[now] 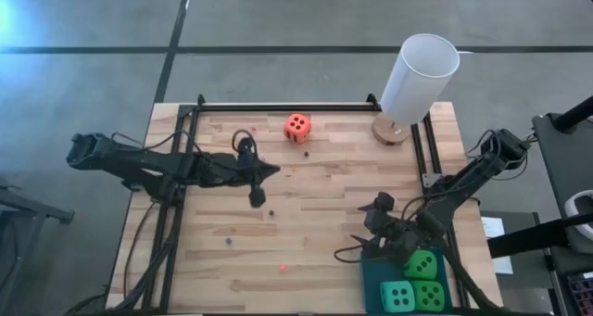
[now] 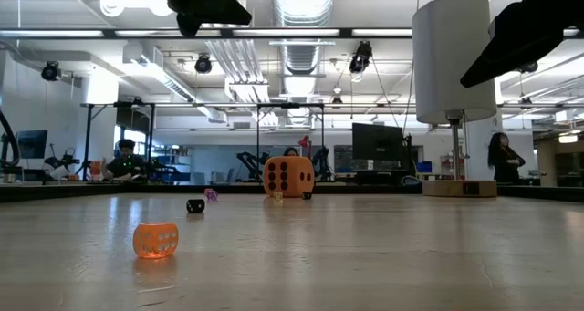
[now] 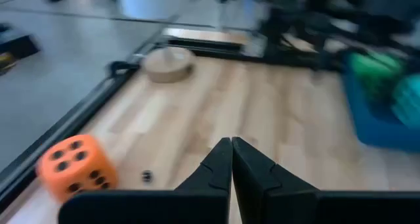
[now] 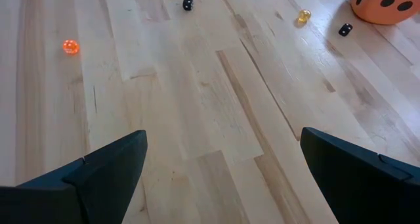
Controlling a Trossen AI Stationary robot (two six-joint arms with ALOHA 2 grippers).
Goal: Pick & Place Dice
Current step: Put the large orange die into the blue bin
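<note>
Matt soft-looking orange die [image 1: 297, 126] on a smooth, pale wooden-plank table [image 1: 315, 214].

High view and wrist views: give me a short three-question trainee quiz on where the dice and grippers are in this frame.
1. True or false: the orange die sits in the blue tray.
2. How many large dice lie in the tray?
A. one
B. three
C. four
3. Fill in: the left gripper is ____, while the right gripper is open.

Key
1. False. It rests on the wooden table, near the far edge, left of the white cylinder.
2. B. Two green dice and one turquoise die.
3. Shut. Its fingers meet with nothing between them, over the middle of the table.
</note>
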